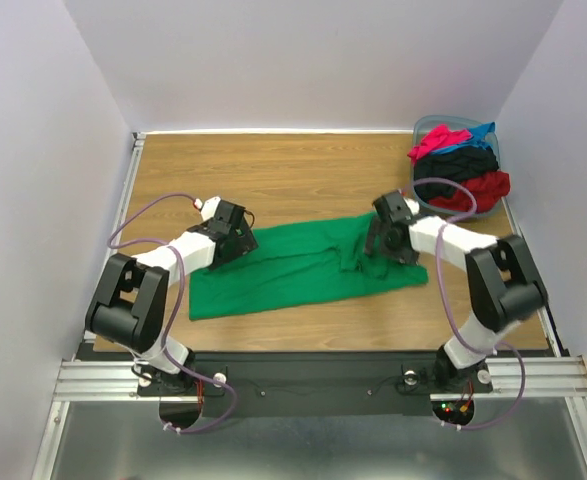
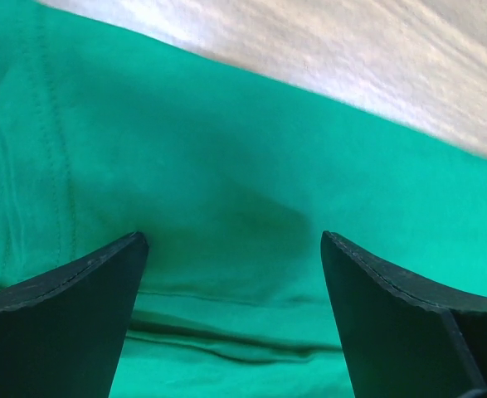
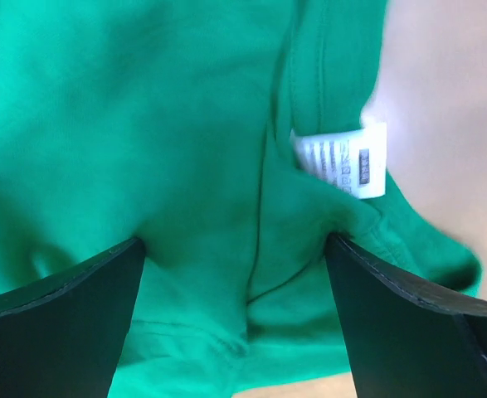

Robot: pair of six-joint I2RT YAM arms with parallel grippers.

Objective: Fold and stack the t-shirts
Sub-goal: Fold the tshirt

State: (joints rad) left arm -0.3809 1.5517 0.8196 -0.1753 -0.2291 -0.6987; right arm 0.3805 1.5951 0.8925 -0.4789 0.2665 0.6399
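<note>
Right now the green t-shirt [image 1: 303, 265] lies stretched as a long band across the middle of the desk [image 1: 273, 170], running from one arm to the other, with its right end bunched and wrinkled. The left end effector [image 1: 231, 236] hangs over the far left corner of the cloth, close to its edge. Its wrist view shows both fingers spread wide with only flat green fabric and a seam beneath them, and nothing pinched. The right end effector [image 1: 389, 240] sits over the crumpled right end, also wide open and holding nothing. A white label [image 3: 343, 162] shows between its fingers, so this is probably the collar end. Whether either set of fingertips touches the cloth cannot be told. Placing one arm at each end makes sense, I think, because a limp shirt needs two holds to be lifted and laid over evenly. The band shape suggests the folding is partway through, with the crosswise fold not yet made. The other t-shirts [image 1: 463, 165], pink-red, blue, black and red, are heaped in the bin [image 1: 422, 128] at the far right corner, well apart from the green one.
</note>
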